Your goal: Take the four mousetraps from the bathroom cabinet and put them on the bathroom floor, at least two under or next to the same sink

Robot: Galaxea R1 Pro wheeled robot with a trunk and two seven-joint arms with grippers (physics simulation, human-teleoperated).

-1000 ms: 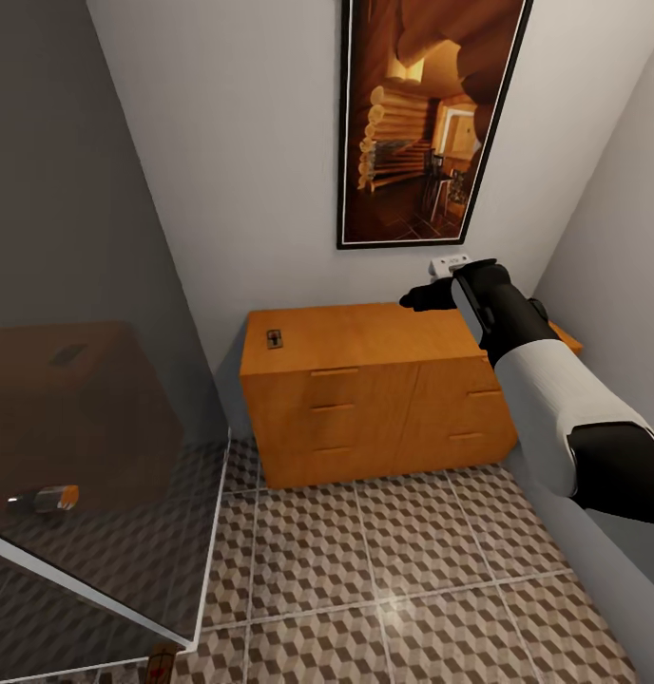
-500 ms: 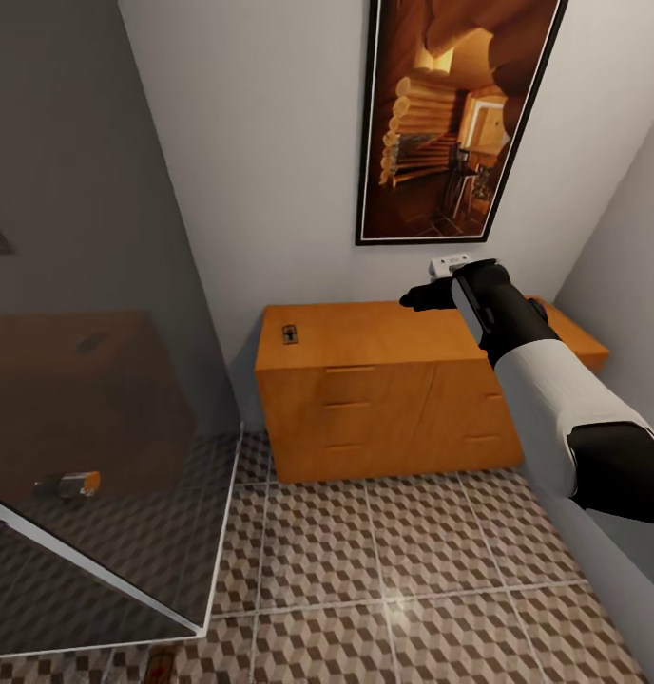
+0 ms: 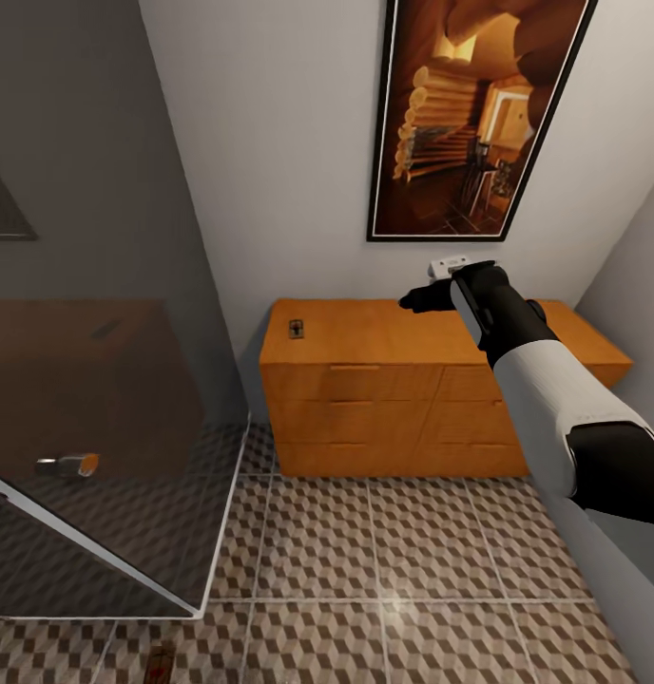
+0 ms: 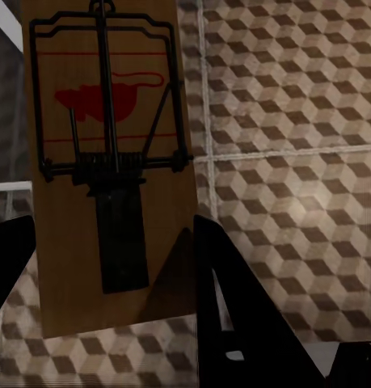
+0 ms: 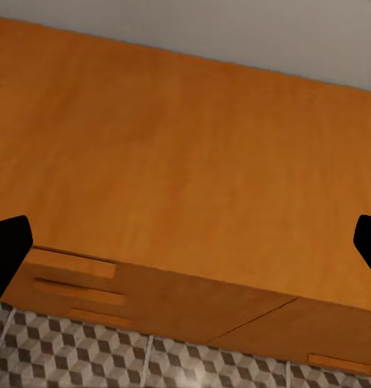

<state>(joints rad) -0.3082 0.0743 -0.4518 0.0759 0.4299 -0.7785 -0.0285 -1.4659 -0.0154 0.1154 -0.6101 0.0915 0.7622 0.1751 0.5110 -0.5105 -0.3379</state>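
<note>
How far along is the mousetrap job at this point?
Done: no trap visibly laid on the bathroom floor yet. In hand: the left gripper holds one mousetrap above the tiles. Left: another mousetrap lies on the cabinet top, with the open right gripper above that top; placing near a sink remains.
</note>
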